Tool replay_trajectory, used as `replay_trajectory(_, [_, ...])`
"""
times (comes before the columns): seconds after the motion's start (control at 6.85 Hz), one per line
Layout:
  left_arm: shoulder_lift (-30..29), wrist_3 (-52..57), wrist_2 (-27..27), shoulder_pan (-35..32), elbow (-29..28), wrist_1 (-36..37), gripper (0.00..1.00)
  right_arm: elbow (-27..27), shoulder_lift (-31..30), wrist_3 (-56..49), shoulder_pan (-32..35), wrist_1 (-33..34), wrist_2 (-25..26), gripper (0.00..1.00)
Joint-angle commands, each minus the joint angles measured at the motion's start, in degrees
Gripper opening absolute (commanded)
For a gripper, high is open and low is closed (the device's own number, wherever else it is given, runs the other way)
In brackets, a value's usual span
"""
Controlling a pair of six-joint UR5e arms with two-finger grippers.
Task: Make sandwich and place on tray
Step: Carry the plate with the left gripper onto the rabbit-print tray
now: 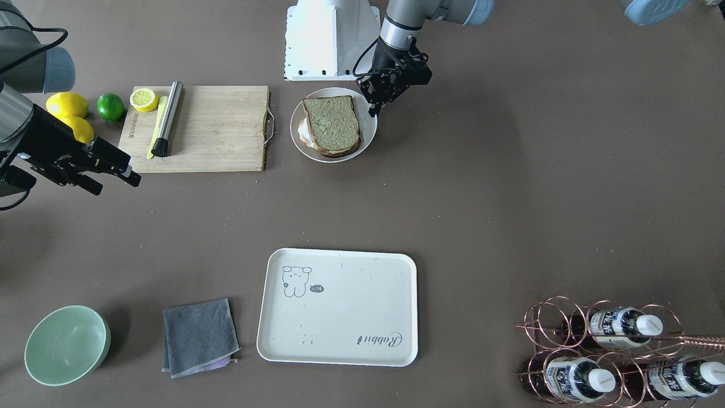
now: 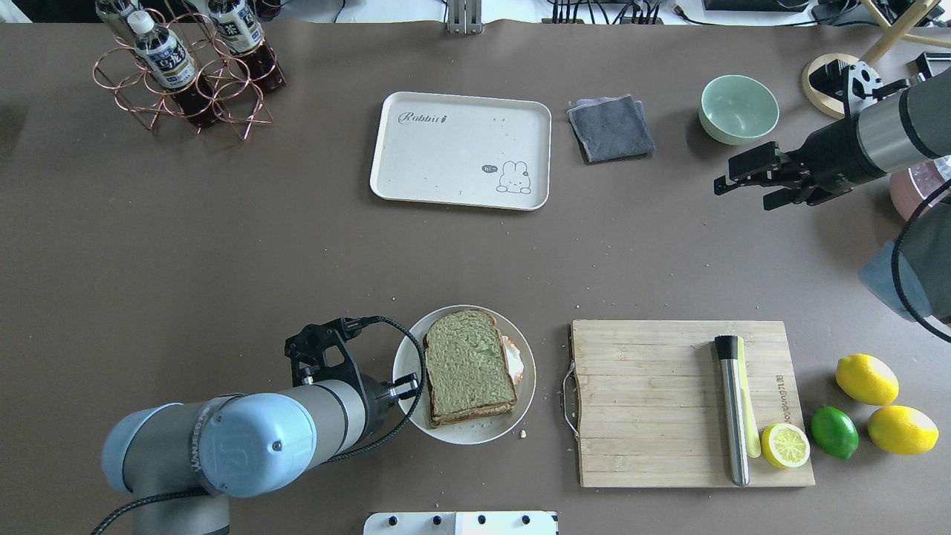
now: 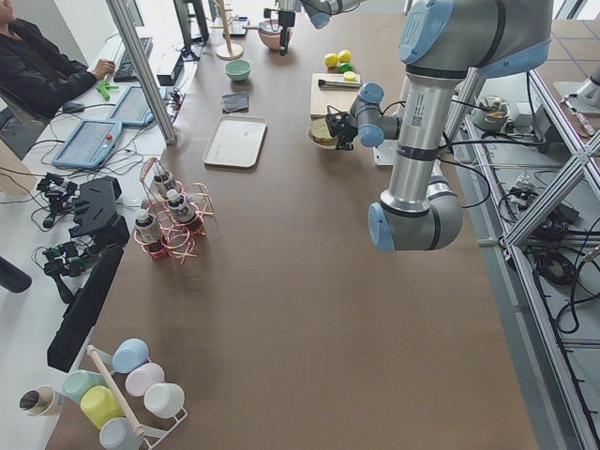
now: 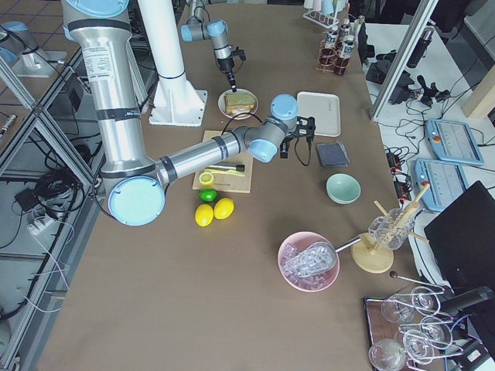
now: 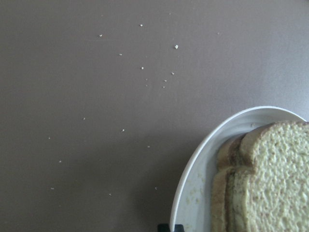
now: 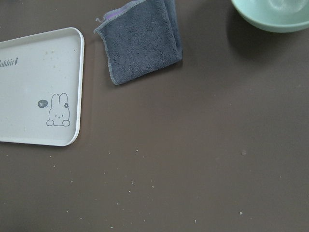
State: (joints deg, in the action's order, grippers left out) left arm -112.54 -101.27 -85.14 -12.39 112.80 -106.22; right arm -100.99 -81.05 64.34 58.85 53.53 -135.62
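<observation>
The sandwich (image 2: 468,368) is sitting assembled on the round plate (image 2: 405,364) at the robot's edge of the counter (image 2: 223,245). One bread slice is lying squarely over the other, and the white of the egg (image 2: 514,360) is peeking out at three o'clock in the overhead view, so the stacking looks done and the carry is what remains. The left pincer (image 1: 372,110) is hanging fingers-down, closed on the plate's nine o'clock rim, probably so it can carry the plate with the stack on it. It is holding the plate, and its jaws are standing nearly shut. The tray (image 2: 461,148) is lying bare at twelve o'clock from the plate, well apart from it across open counter, which leaves a straight path for the transfer. The right pincer (image 2: 741,192) is hovering with jaws parted and empty at about two o'clock from the plate, below the green bowl (image 2: 739,108) and off to the right of the grey cloth (image 2: 611,128). There it seems parked out of the way.
</observation>
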Motion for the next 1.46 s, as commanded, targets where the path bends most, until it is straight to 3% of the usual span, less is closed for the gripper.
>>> replay_trajectory(0.0, [-2.6, 0.0, -6.9, -8.5, -0.1, 0.0, 0.00, -0.1, -0.2, 0.0, 0.0, -0.1, -0.1, 0.99])
replay_trajectory(0.44, [-10.8, -4.7, -7.8, -19.1, -11.9, -0.4, 0.00, -0.7, -0.6, 0.1, 0.0, -0.2, 0.0, 0.99])
replay_trajectory(0.73, [-18.2, -11.7, -7.1, -20.7, -22.8, -0.8, 0.00, -0.4, -0.4, 0.1, -0.1, -0.1, 0.1, 0.99])
replay_trajectory(1.17, [-24.7, -11.5, -3.6, -23.4, -41.0, -12.1, 0.00, 0.0, -0.1, 0.2, -0.2, -0.1, 0.3, 0.99])
replay_trajectory(1.31, [-24.8, -11.2, -3.4, -23.3, -43.0, -13.6, 0.00, 0.1, -0.1, 0.3, -0.3, -0.1, 0.4, 0.99])
